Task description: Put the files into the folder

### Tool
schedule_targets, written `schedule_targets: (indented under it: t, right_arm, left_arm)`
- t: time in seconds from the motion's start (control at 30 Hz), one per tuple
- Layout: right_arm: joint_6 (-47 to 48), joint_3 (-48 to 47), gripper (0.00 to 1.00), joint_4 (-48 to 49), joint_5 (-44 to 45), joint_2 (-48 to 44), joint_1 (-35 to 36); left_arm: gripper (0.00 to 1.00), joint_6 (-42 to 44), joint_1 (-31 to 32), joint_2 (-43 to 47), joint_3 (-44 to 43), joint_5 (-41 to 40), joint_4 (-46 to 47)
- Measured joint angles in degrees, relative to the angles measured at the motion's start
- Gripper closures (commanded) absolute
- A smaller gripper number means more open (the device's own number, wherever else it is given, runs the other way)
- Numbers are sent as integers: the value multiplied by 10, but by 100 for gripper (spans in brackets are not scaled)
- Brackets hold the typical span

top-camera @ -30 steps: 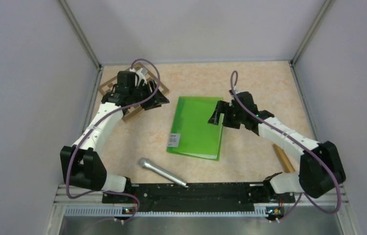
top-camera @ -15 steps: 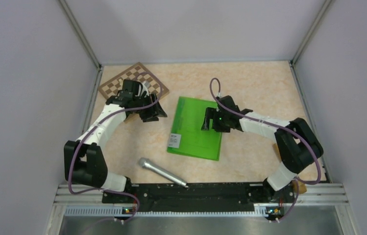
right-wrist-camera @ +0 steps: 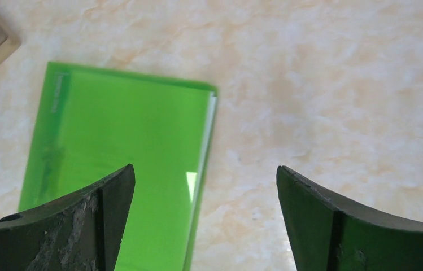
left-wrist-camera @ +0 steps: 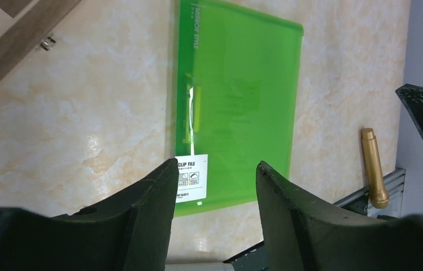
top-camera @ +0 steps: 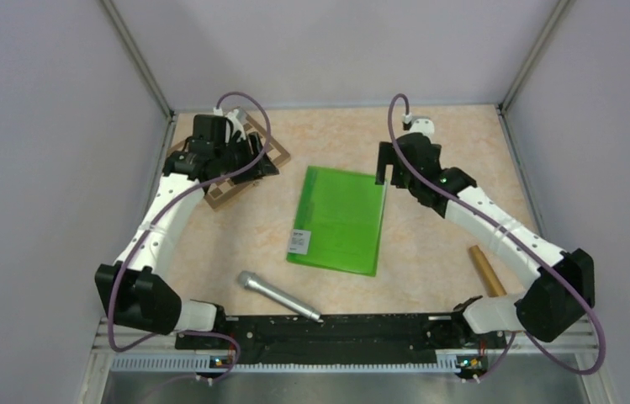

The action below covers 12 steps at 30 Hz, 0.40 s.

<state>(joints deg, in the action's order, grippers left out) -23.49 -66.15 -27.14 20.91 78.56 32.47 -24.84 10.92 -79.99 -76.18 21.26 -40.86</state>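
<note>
I'm hovering both arms clear of the folder [top-camera: 338, 220] — it's lying shut midway between the table's side edges, with a white sliver of the files [right-wrist-camera: 213, 116] showing along its right edge. The left gripper [left-wrist-camera: 216, 165] and right gripper [right-wrist-camera: 204, 169] are gaping open, carrying nothing — I'm judging this practically done.

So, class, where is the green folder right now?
In the top view the folder lies flat mid-table, between the checkered board at left and the gold rod at right.

A robot lab test cell: plain grey wall panels [top-camera: 42, 126] on metal frame bars [top-camera: 139, 61] box in a beige marble-patterned tabletop [top-camera: 446, 143] and black mounting rail [top-camera: 336, 326].
</note>
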Motion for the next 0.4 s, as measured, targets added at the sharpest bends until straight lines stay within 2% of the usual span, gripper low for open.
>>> schedule_targets:
  t: [0.17, 0.4]
  right_arm:
    - [18, 8, 6, -26, 89, -50, 0]
    - [12, 67, 6, -45, 117, -63, 0]
  left_arm:
    - [41, 1, 0, 59, 17, -32, 23]
    - [41, 1, 0, 91, 37, -39, 46]
